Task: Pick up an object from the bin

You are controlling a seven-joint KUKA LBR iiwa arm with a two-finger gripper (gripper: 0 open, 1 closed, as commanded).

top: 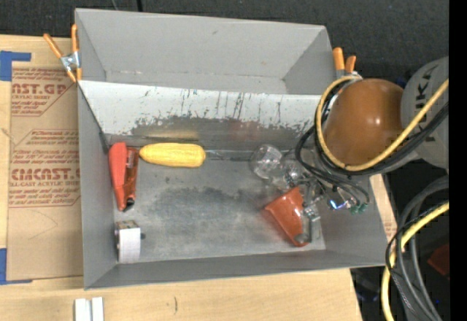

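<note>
Red cup (pixel 286 214) on its side, just beside pincer (pixel 311 207).

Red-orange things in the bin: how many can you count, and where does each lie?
2. A long clip lies at the left; a cup lies on its side at lower right, beside the gripper. The arm may hide others.

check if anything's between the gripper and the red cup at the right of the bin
Nothing visible stands between them. The gripper is right against the red cup, on its right side. A clear plastic thing lies just behind the cup toward the back wall, off to the side and not in the way.
</note>
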